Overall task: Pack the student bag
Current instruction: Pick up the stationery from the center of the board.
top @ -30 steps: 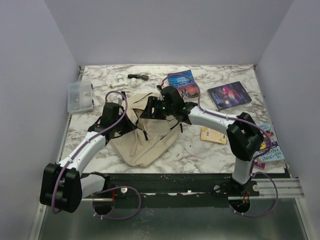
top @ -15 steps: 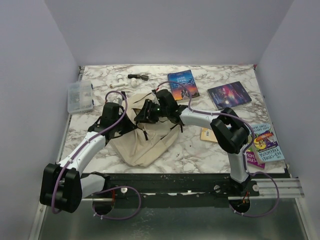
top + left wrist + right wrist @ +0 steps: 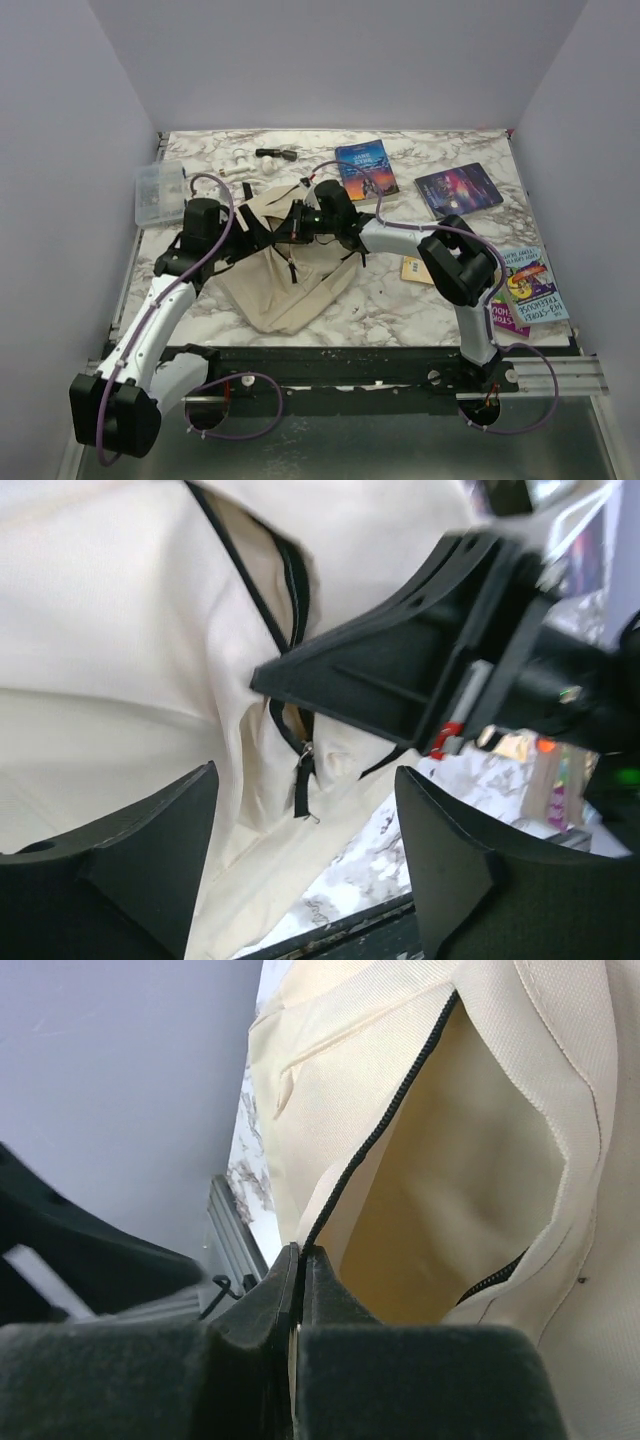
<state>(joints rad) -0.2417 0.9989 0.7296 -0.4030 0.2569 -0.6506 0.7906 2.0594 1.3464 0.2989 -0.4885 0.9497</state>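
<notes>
The marble table bears student bag, books, clear box.

White-grey marble bench: clear plastic box far left, blue paperback book + dark purple book at back, colourful books rt edge.

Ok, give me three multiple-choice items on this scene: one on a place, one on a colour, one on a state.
1. Where is the clear plastic box?
A. at the left edge of the table
B. at the far right corner
C. in the middle

2. What colour is the zipper on the backpack?
A. red
B. black
C. white

3. How is the right hand?
A. wide open
B. out of view
C. shut on the backpack's zipper edge

Answers:
1 A, the box sits by the left wall.
2 B, black teeth line the beige cloth.
3 C, its fingers press together on that edge.
</notes>
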